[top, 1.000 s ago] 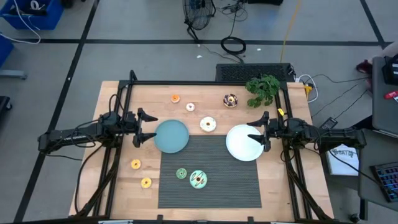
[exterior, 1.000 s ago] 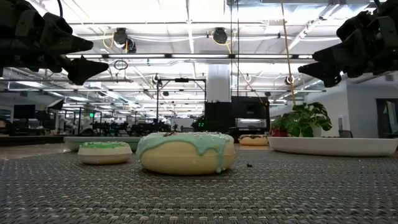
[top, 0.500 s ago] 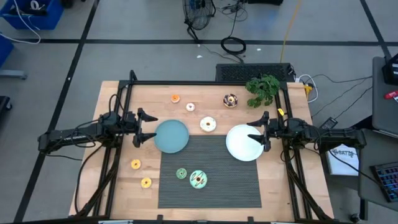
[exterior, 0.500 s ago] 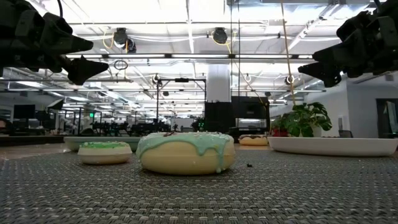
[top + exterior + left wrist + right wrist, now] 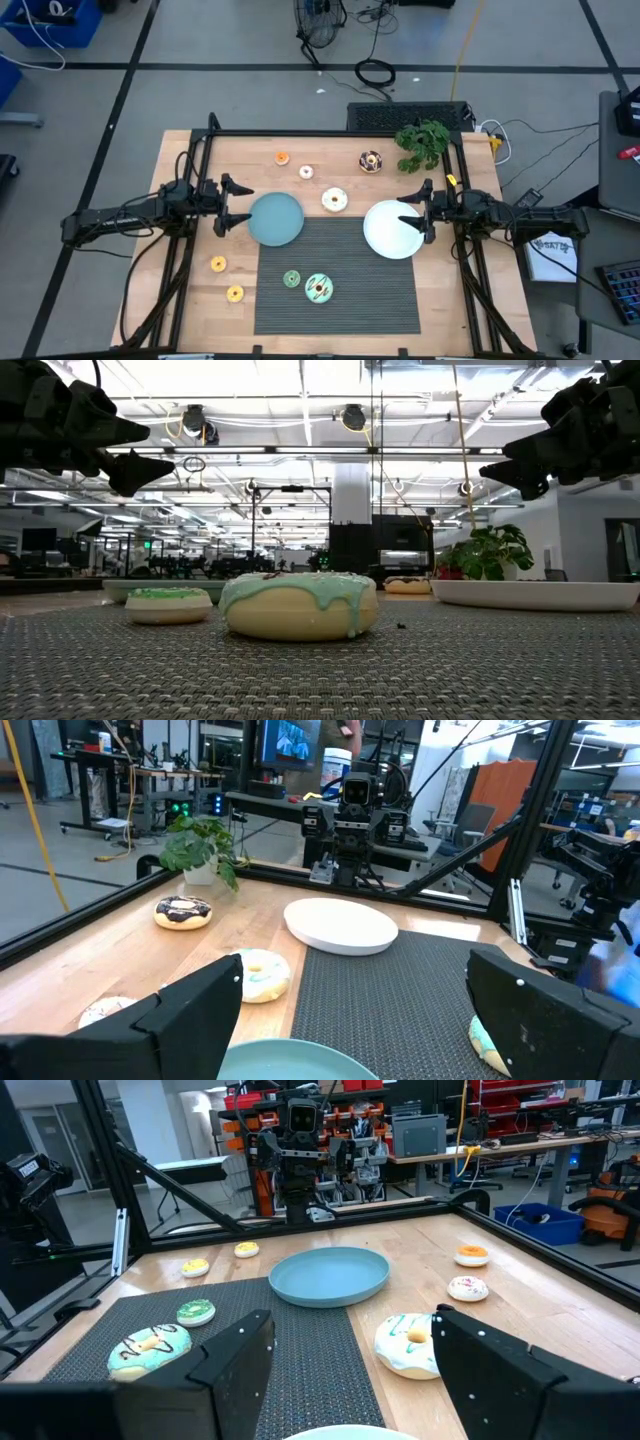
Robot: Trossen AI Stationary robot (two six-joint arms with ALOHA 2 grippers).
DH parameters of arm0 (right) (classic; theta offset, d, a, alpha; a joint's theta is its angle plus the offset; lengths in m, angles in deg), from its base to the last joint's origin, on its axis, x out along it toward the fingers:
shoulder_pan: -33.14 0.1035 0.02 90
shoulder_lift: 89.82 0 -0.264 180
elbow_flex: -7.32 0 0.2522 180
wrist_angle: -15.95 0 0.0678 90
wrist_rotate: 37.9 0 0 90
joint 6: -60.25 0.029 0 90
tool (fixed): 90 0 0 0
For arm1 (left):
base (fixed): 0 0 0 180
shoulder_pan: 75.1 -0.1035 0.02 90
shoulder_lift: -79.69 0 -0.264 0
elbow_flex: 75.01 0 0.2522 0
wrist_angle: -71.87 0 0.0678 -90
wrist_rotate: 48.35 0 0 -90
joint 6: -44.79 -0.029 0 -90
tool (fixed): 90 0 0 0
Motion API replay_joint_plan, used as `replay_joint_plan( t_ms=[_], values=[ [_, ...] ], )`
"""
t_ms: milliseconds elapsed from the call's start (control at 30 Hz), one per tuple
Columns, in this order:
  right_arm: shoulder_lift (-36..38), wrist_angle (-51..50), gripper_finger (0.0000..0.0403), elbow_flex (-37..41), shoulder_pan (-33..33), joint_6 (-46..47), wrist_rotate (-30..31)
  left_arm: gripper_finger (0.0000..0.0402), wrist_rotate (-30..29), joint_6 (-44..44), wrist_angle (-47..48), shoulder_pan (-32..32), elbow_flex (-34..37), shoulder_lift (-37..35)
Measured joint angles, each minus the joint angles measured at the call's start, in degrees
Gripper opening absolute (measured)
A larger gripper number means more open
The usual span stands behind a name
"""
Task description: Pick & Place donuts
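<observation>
- Left pincer (image 5: 238, 206) fingers apart, at teal plate (image 5: 275, 219) edge
- Right pincer (image 5: 409, 211) fingers apart, over white plate (image 5: 386, 234) rim
- Donuts (image 5: 318, 288) scattered on the table (image 5: 180, 300)

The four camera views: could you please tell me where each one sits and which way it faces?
High: overhead, straight down; both arms, left gripper, right gripper.
Low: mat level, facing the mint donut; grippers overhead.
Left wrist: faces the white plate; own fingers.
Right wrist: faces the teal plate; own fingers.
Shared: each wrist view shows the opposite arm.
</observation>
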Motion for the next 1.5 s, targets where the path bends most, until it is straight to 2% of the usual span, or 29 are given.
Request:
replay_joint_plan(
  t_ms=[900, 1033, 1267, 1333, 1400, 1500],
  values=[
    [0.0, 0.0, 0.0251, 0.0, 0.0, 0.0, 0.0, 0.0379, 0.0, 0.0, 0.0, 0.0, 0.0, 0.0],
    [0.0, 0.0, 0.0251, 0.0, 0.0, -2.2, 0.0, 0.0379, 0.0, 0.0, 0.0, 0.0, 0.0, 0.0],
    [0.0, 0.0, 0.0251, 0.0, 0.1, 8.4, -0.1, 0.0379, 0.0, 0.0, 0.0, 0.0, 0.0, 0.0],
    [0.0, 0.0, 0.0251, 0.0, 0.1, 8.9, -0.1, 0.0379, 0.0, 0.0, 0.0, 0.0, 0.0, 0.0],
    [0.0, 0.1, 0.0251, 0.0, 0.1, 8.9, 1.8, 0.0379, 0.0, 0.0, 0.0, 0.0, 0.0, 0.0],
    [0.0, 0.1, 0.0251, 0.0, 0.1, 10.3, 8.2, 0.0379, 0.0, 0.0, 0.0, 0.0, 0.0, 0.0]
  ],
)
